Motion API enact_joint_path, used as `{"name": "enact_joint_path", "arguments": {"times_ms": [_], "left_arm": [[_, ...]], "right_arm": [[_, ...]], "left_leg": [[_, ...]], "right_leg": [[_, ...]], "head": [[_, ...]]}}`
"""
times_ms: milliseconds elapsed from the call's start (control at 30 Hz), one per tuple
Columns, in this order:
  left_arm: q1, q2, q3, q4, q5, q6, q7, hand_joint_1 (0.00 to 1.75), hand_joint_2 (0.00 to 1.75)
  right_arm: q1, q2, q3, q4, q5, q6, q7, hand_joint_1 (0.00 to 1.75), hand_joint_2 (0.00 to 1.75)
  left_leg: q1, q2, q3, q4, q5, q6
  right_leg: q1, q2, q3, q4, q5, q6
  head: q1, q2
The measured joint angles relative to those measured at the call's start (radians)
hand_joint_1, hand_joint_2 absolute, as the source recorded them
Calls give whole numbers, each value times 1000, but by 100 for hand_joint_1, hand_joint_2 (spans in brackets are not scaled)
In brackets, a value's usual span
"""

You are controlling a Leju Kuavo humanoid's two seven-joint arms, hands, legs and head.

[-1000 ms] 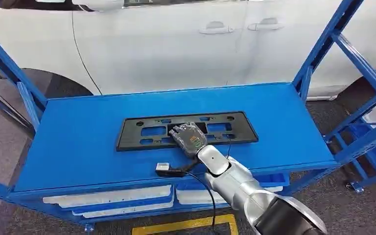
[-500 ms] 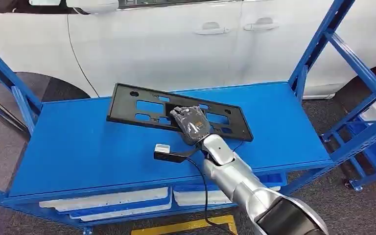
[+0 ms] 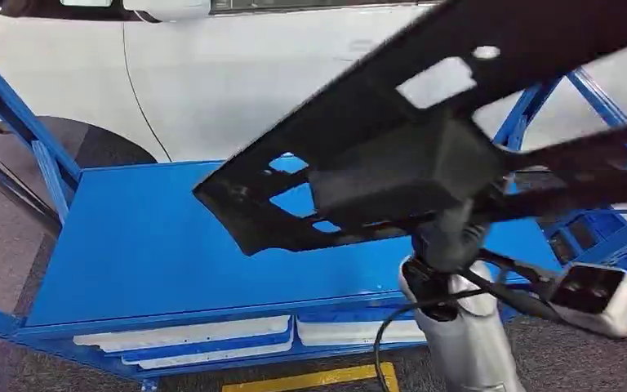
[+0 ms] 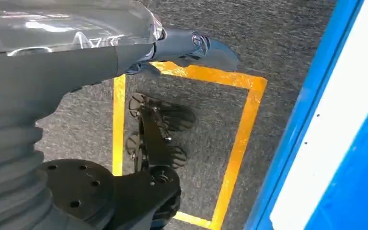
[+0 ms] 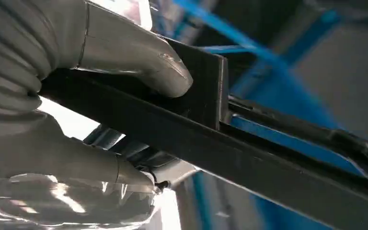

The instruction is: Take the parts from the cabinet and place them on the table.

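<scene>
Right hand [image 5: 52, 110] fingers [image 5: 139, 67] clamp the black plate [image 3: 392, 155], tilted high off the shelf [image 3: 131, 245] toward 1 o'clock for carrying; left hand [image 4: 76, 43] fingers' state cannot be told.

I see the black plate [image 3: 457, 98] lifted and tilted close to camera, my right hand [image 3: 400, 175] gripping it, blue shelf [image 3: 147, 245] below, white car [image 3: 212, 82] beyond

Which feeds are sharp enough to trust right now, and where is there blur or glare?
Head view: the black plate is close and motion-blurred, the blue shelf behind it sharper. Right wrist view: the right hand on the plate is sharp, the background soft. Left wrist view: sharp floor, glare on the left hand.
</scene>
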Motion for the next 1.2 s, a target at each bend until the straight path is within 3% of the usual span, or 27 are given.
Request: {"name": "enact_joint_path", "arguments": {"times_ms": [67,100,133,167,233,267,300,333,400,433,467,600,633,700,733,767,800,833,867,933,967,1000,1100,1133,1167,1200], "left_arm": [[3,1,1,0,0,22,41,0,175],[3,3,2,0,0,38,67,0,175],[3,5,3,0,0,56,94,0,175],[4,5,4,0,0,74,128,0,175],[5,8,8,0,-1,97,173,0,175],[8,8,9,0,-2,103,181,0,175],[10,9,9,0,-2,105,184,0,175],[10,9,10,0,-2,106,188,0,175],[10,11,10,0,-2,107,190,0,175],[9,12,10,0,-2,107,190,0,175],[6,13,10,0,-2,108,190,0,175],[9,13,16,0,1,127,221,0,175],[8,10,22,0,5,134,226,0,175],[6,10,27,0,8,140,227,0,175],[7,10,29,0,8,140,224,0,175],[7,10,31,0,10,140,221,0,175],[8,10,34,0,10,140,217,0,175],[9,10,35,0,10,140,214,0,175],[9,10,35,0,10,140,210,0,175],[8,10,36,0,10,137,204,0,175],[8,10,37,0,10,135,199,0,175],[7,10,38,0,10,132,197,0,175],[7,10,45,0,10,129,196,0,175],[9,11,48,0,10,129,196,0,175],[10,11,50,0,10,129,196,0,175],[10,10,50,0,8,130,196,0,175]], "right_arm": [[26,5,-20,-49,-31,104,1,175,175],[39,13,-28,-60,-42,147,2,175,175],[50,18,-30,-68,-46,178,2,175,175],[58,21,-30,-72,-50,202,3,175,175],[82,21,-31,-72,-63,230,3,175,175],[91,21,-31,-71,-64,233,4,175,175],[98,21,-31,-71,-64,235,6,175,175],[102,21,-31,-71,-64,238,7,175,175],[107,21,-31,-71,-64,241,9,175,175],[107,21,-31,-71,-65,242,9,175,175],[108,21,-32,-71,-67,243,9,175,175],[108,21,-32,-70,-68,241,9,175,175],[108,19,-32,-69,-69,240,9,175,175],[107,14,-32,-66,-71,233,10,175,175],[108,10,-32,-64,-72,228,10,175,175],[108,5,-32,-61,-74,225,10,175,175],[108,2,-32,-57,-76,224,10,175,175],[108,0,-32,-54,-77,223,9,175,175],[108,-2,-32,-49,-77,223,9,175,175],[107,-3,-32,-45,-77,222,10,175,175],[106,-3,-30,-44,-76,217,10,175,175],[106,-4,-26,-44,-74,209,10,175,175],[107,-6,-24,-42,-72,205,9,175,175],[107,-6,-24,-41,-69,202,10,175,175],[106,-6,-24,-41,-67,198,10,175,175],[107,-5,-25,-41,-60,190,10,175,175]], "left_leg": [[2,1,2,-4,6,-11],[-3,1,4,-4,8,-17],[0,3,0,4,-8,-20],[-1,6,-13,40,-46,-23],[2,7,-73,196,-138,-31],[2,7,-100,270,-169,-33],[2,7,-108,301,-175,-35],[2,7,-92,282,-159,-35],[2,7,-2,132,-90,-31],[2,7,58,33,-56,-28],[-4,7,76,-10,-66,-19],[-8,6,61,-9,-39,4],[-1,11,56,-14,-24,13],[-2,14,36,-14,-8,28],[-2,14,23,-13,2,27],[-3,14,9,-12,11,26],[-3,14,-6,-9,20,25],[-3,14,-20,-7,28,24],[-3,14,-33,-5,36,22],[-3,13,-53,1,49,16],[-3,12,-59,4,55,12],[-6,11,-64,4,62,4],[-2,11,-62,-10,87,-15],[-4,9,-69,-8,89,-20],[-2,9,-79,10,51,-22],[1,10,-95,62,-14,-25]], "right_leg": [[2,3,-2,1,5,-6],[-5,3,-1,-8,11,-12],[-11,-2,2,-16,18,-15],[-12,-3,0,-19,21,-21],[-10,-7,-8,-18,25,-25],[-9,-9,-13,-17,28,-27],[-9,-9,-19,-14,31,-26],[-9,-9,-24,-12,34,-24],[-9,-9,-33,-5,39,-20],[-10,-9,-37,0,41,-17],[-5,-8,-41,5,45,-11],[-7,-6,-44,0,66,14],[-11,-4,-50,9,53,20],[-14,-4,-87,96,-47,30],[-16,-4,-113,177,-103,36],[-17,-4,-134,252,-142,40],[-18,-4,-144,306,-157,42],[-19,-4,-131,312,-145,43],[-20,-4,-91,270,-113,42],[-19,-4,29,100,-58,32],[-16,-3,85,17,-72,24],[-9,-3,98,-13,-76,18],[-3,-3,83,-14,-56,-1],[-18,-8,78,-31,-38,-13],[-14,-11,69,-32,-27,-21],[-13,-11,55,-32,-14,-29]], "head": [[0,0],[0,0],[0,0],[0,0],[0,0],[0,0],[0,0],[0,0],[0,0],[0,0],[0,0],[0,0],[0,0],[0,0],[0,0],[0,0],[0,0],[0,0],[0,0],[0,0],[0,0],[-1,0],[1,0],[1,0],[1,0],[1,0]]}}
